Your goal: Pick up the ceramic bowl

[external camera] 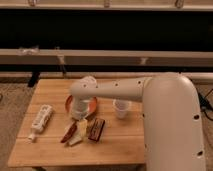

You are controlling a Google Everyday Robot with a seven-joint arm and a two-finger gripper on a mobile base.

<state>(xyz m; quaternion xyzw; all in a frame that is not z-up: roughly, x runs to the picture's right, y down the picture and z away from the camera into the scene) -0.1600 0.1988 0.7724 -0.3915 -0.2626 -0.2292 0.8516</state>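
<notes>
1. Orange-red with a darker rim, the ceramic bowl [92, 106] stands on the desk [120, 147], left of its middle and toward the back edge. Only the bowl's left and right sides show, because the robot's wrist covers its centre.
2. The end effector [80, 113] points steeply down, slightly tilted, over the middle of the bowl, low against it. Whether it touches the bowl cannot be told. Whether it is spread or pressed together cannot be told either, since the wrist hides it.
3. The white arm [167, 120] fills the right foreground as 1 broad, rounded shell. From there a slimmer link reaches left across the desk to the wrist above the bowl.
4. A white cup [121, 108] stands upright just right of the bowl, near it but apart.
5. In front of the bowl lie 3 small items close together. They are a reddish packet [68, 133] on the left, a pale packet [79, 131] in the middle and a dark brown bar [96, 129] on the right.
6. A white bottle [41, 120] lies on its side near the desk's left edge, well apart from the bowl.
7. The desk is of light wood planks. Behind it a pale ledge [150, 56] runs across a dark wall.
</notes>
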